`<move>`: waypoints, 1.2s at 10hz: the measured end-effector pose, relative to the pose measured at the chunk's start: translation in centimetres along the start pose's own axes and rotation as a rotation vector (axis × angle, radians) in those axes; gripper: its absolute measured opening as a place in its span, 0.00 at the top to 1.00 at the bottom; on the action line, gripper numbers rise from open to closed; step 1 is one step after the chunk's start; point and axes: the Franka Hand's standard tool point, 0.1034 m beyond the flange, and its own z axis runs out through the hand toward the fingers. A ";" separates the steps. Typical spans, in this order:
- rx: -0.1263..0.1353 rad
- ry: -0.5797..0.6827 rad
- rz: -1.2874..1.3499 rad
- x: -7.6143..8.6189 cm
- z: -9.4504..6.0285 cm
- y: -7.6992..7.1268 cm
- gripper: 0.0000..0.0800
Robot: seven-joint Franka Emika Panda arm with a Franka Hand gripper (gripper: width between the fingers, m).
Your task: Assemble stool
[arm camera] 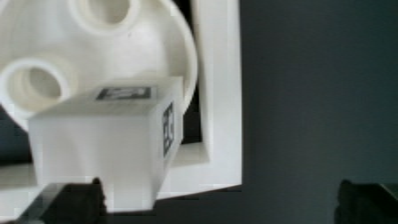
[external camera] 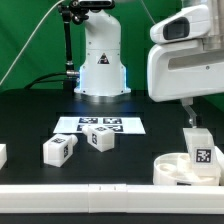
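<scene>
Altogether three chunky white legs show whole, each bearing black-and-white square tags. The nearer loose leg (external camera: 60,150) lies on the table (external camera: 30,125) toward the exterior view's left. The farther loose leg (external camera: 101,138) lies just beside it toward the middle, at the near edge of the marker board (external camera: 122,125). The upright leg (external camera: 201,152) stands on the one round seat (external camera: 168,172) at the near corner on the exterior view's right. A fourth white piece (external camera: 2,155) is cut off at the exterior view's left edge, and I cannot tell what it is. The wrist view shows two round holes (arm camera: 36,85) in the seat next to the upright leg. The gripper (arm camera: 221,198) hangs over that leg with its jaws spread wide and clamped on nothing; one dark fingertip (arm camera: 71,200) lies close against the leg, the other well apart from it. One long white bar (external camera: 80,192) runs along the near edge of the table, and the seat rests just beside it. The surface is flat and black. At the far middle stands the arm's white base (external camera: 100,65), with a green backdrop (external camera: 30,40) behind it.
</scene>
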 end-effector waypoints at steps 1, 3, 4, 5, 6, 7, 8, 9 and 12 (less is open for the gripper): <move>-0.002 -0.001 -0.127 0.0 0.0 0.1 0.19; -0.009 -0.002 -0.230 0.1 0.0 0.2 0.19; -0.011 -0.002 -0.295 0.1 0.0 0.3 0.19; -0.012 -0.003 -0.338 0.1 0.0 0.4 0.19; -0.013 -0.004 -0.416 0.1 0.0 0.5 0.19; -0.027 0.003 -0.555 0.1 0.1 0.7 0.19; -0.039 0.004 -0.671 0.2 0.2 0.8 0.19; -0.051 -0.003 -0.789 0.2 0.2 0.8 0.19; -0.057 -0.020 -0.949 0.0 0.4 1.5 0.19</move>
